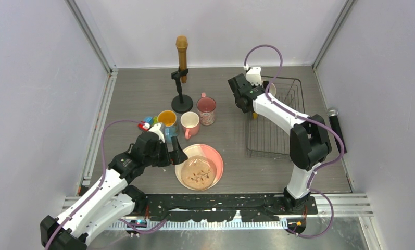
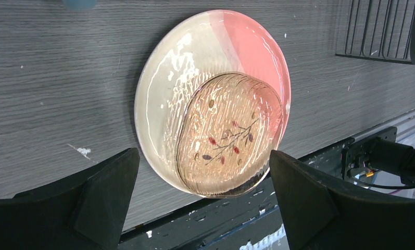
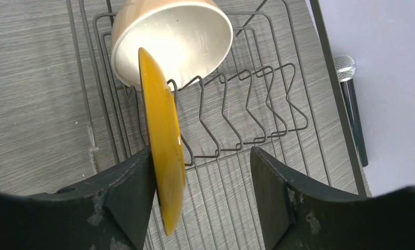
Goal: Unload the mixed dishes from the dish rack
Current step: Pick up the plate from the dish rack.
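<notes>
The white bowl (image 3: 179,41) was cut off by the top edge; the yellow plate (image 3: 166,151) stood edge-on, its pattern unseen.

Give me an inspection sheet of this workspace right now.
Surface: grey table, small white marks.
Job's things: orange mug, pink mug, patterned mug and large plate on table; white bowl and yellow plate in dish rack.
Clutter: toy blocks, microphone stand, handheld microphone.
Grippers: left gripper open over large plate; right gripper open, fingers astride yellow plate.
Cables: purple cables, one along each arm.
Surroundings: pale walls, metal frame.
</notes>
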